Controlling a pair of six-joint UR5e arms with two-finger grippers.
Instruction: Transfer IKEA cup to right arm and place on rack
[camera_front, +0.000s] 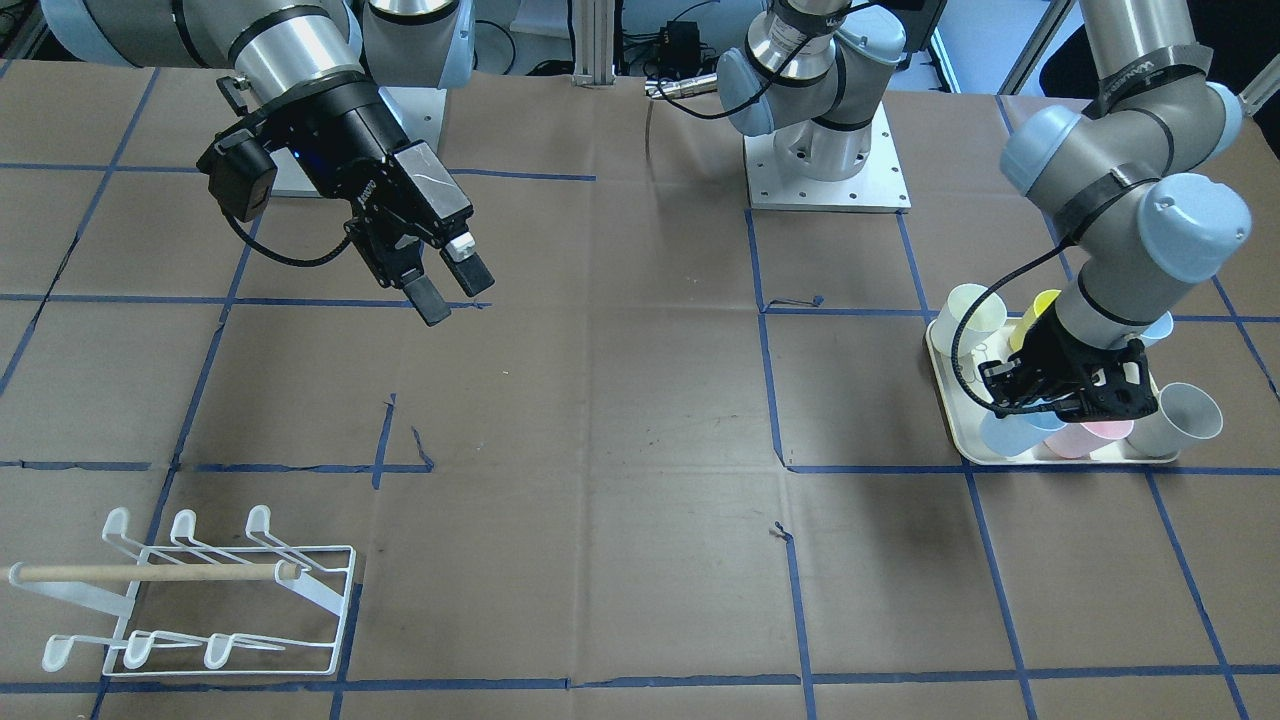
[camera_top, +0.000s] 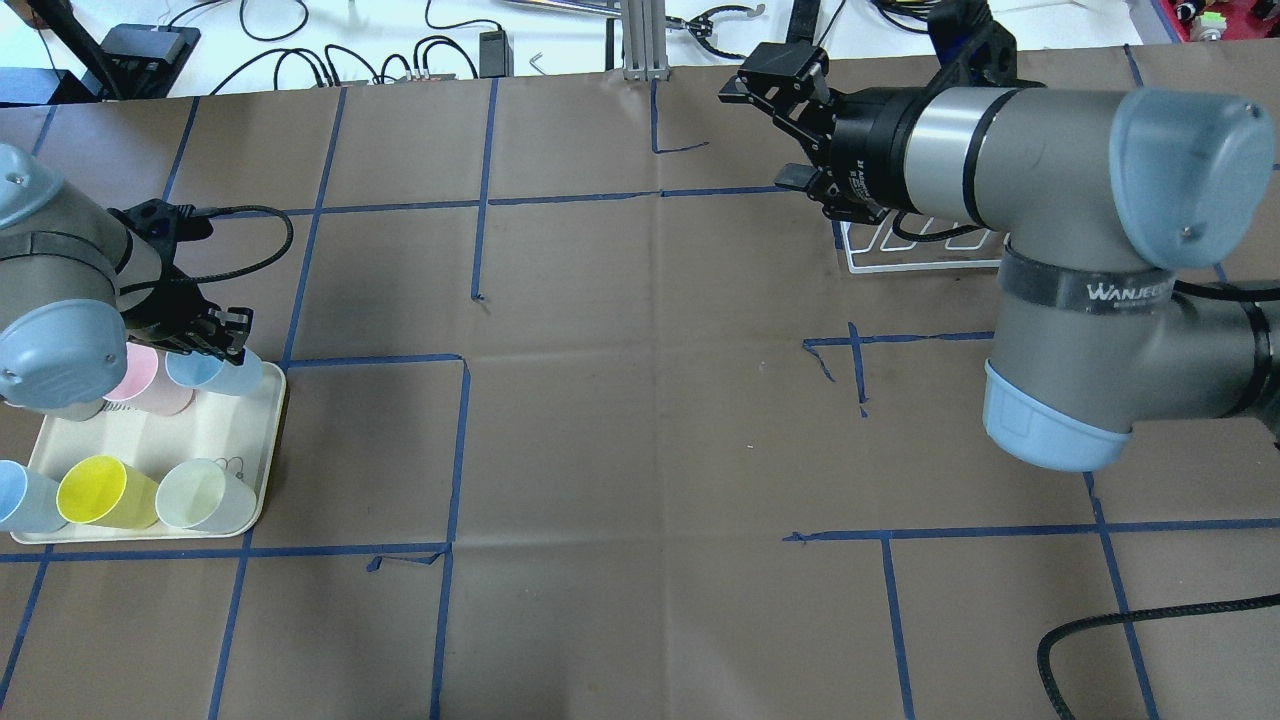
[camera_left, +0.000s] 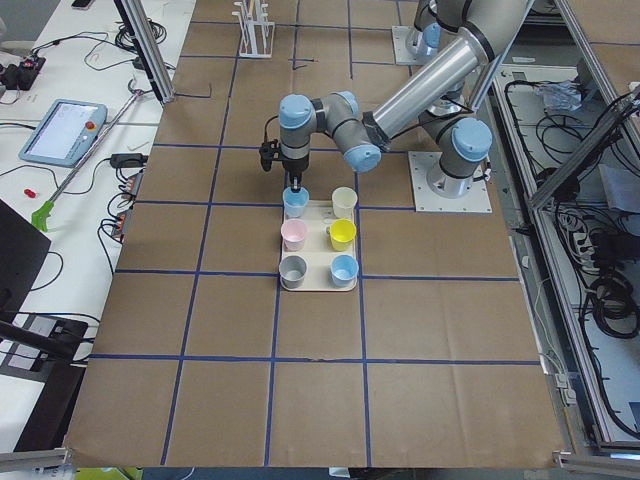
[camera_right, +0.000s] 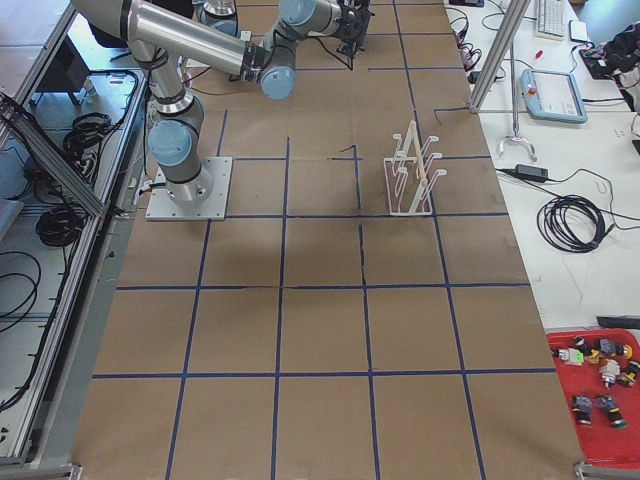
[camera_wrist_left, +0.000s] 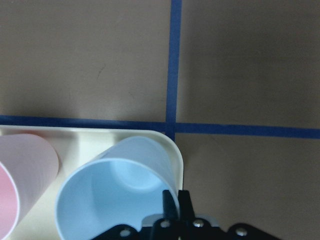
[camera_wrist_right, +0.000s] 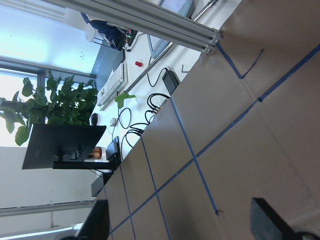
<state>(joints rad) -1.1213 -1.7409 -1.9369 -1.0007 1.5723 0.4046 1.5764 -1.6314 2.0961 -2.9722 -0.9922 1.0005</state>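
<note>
My left gripper (camera_wrist_left: 172, 205) is shut on the rim of a light blue cup (camera_wrist_left: 115, 200), one finger inside and one outside. The cup stands upright at a corner of the cream tray (camera_wrist_left: 100, 136). In the overhead view the left gripper (camera_top: 228, 345) and this cup (camera_top: 215, 370) are at the tray's far right corner. My right gripper (camera_front: 450, 285) is open and empty, held in the air well away from the cups. The white wire rack (camera_front: 200, 590) with its wooden dowel stands on the table; in the overhead view the rack (camera_top: 900, 250) is partly hidden by the right arm.
The tray (camera_top: 270, 440) also holds a pink cup (camera_top: 140, 375), a yellow cup (camera_top: 95, 490), a pale green cup (camera_top: 200, 495) and another blue cup (camera_top: 20, 497). A grey cup (camera_front: 1185, 415) lies at its edge. Brown paper with blue tape lines covers the table.
</note>
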